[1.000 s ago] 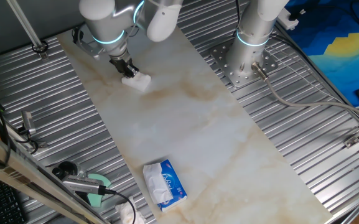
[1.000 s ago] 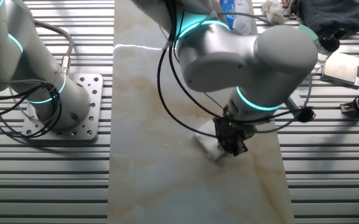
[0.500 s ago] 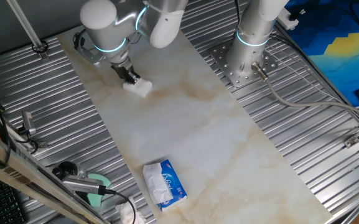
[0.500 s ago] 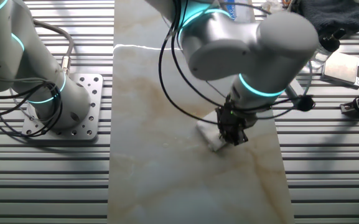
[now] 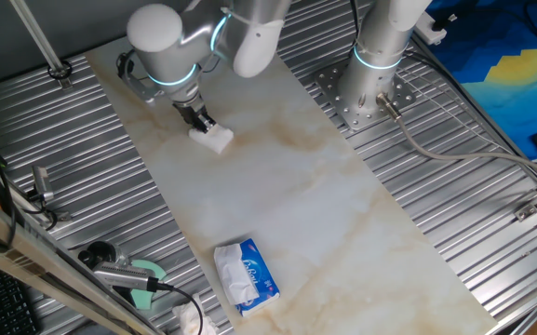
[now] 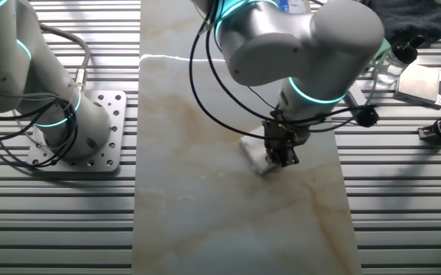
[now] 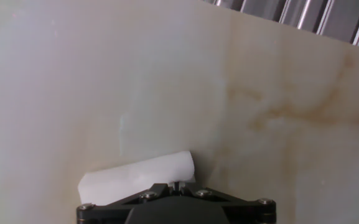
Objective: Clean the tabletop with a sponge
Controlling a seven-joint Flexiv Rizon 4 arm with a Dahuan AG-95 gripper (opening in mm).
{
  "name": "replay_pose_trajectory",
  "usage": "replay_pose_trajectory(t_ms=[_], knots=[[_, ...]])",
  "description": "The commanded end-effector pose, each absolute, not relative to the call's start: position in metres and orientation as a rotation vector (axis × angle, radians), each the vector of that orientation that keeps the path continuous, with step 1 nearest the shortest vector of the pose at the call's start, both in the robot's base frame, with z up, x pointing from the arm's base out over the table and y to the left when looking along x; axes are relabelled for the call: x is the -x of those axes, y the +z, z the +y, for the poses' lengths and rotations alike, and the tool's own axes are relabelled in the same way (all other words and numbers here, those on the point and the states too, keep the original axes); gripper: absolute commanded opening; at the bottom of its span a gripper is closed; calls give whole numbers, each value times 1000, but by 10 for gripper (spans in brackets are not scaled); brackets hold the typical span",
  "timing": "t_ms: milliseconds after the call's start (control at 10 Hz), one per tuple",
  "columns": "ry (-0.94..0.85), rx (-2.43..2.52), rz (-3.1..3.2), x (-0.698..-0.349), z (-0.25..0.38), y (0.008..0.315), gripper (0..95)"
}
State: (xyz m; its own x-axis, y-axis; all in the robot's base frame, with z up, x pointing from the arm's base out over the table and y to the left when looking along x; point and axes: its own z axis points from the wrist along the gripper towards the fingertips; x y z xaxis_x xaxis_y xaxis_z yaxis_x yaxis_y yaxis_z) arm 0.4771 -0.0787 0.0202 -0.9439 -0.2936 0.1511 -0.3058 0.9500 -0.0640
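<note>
Sponge (image 5: pixel 214 140) on glossy marble tabletop (image 5: pixel 287 195)

One fixed view looks down from high up at the counter (image 5: pixel 277 186), which runs diagonally from upper left to lower right of the frame. The other fixed view looks down from the opposite end, nearer, the counter (image 6: pixel 197 191) running vertically. The hand view sits close above the slab, the end effector (image 7: pixel 176 186) at bottom centre. All share the counter.
</note>
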Motion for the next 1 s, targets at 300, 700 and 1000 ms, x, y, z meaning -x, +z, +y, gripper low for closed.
replay_pose_trajectory(t_ms=[300, 700, 1000], knots=[[131, -424, -2968, -463, -74, 18, 0], [124, -431, -2958, -453, -82, 23, 0], [122, -445, -2957, -442, -90, 27, 0]])
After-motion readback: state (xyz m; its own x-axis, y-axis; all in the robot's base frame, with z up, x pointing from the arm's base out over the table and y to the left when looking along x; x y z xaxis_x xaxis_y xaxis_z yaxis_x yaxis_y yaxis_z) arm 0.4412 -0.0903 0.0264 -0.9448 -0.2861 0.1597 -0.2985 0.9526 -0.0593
